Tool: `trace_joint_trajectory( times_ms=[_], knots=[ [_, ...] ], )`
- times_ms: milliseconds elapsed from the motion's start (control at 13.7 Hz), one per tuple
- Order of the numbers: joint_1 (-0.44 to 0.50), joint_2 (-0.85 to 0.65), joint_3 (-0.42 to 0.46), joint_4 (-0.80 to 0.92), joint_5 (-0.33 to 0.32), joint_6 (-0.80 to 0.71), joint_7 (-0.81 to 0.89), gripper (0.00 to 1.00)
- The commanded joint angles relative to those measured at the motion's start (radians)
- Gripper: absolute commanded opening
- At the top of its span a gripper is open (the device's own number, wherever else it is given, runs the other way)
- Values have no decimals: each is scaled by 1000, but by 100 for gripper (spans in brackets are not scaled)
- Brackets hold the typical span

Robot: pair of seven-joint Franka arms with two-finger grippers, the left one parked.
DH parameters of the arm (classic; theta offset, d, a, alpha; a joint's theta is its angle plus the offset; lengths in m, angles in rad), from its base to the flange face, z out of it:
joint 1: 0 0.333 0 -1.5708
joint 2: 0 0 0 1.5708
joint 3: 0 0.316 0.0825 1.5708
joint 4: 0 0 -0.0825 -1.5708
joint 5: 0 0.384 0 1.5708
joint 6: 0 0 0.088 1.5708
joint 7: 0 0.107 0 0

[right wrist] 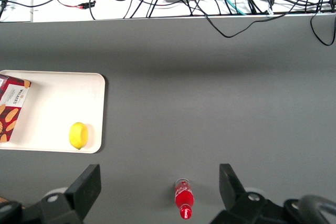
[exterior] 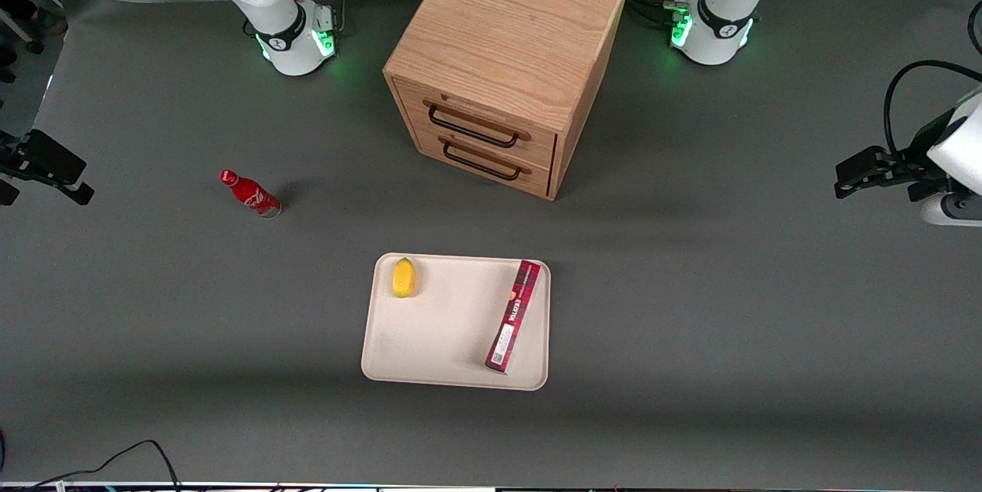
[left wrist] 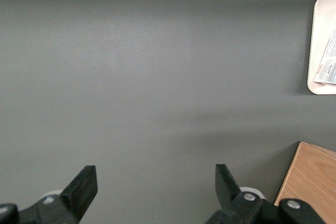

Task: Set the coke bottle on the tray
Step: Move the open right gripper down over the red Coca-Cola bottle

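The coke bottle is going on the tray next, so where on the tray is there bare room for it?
The tray is bare in its middle, between the lemon and the red box, and along its rim nearest the front camera. The coke bottle stands on the table; the open hand is at the working arm's end.

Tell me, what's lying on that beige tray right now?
On the tray lie a lemon and a long dark-red box. The coke bottle stands off it; the open gripper hovers to the left of it.

Grey counter [exterior: 690, 308] carrying: upright coke bottle [exterior: 251, 193] toward the working arm's end; beige tray [exterior: 453, 331] nearest the front camera; wooden two-drawer cabinet [exterior: 502, 54]. Tool [right wrist: 157, 195] spread open to the left of the bottle
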Motion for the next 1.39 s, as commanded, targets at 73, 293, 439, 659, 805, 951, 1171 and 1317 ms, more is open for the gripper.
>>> trace_joint_trajectory(
  times_ms=[73,293,439,659,805,951,1171,1317],
  knots=[
    [1,6,-11,16,17,-22,-28,100],
    [9,15,-11,12,17,-22,-16,100],
    [14,18,-9,-43,10,-22,-24,100],
    [18,9,3,-163,10,-17,-21,100],
    [14,-18,19,-267,19,-6,-16,100],
    [1,-41,16,-380,19,64,-92,100],
    [-9,-124,9,-602,20,223,-134,93],
    [-14,-188,5,-770,20,353,-139,93]
  ],
)
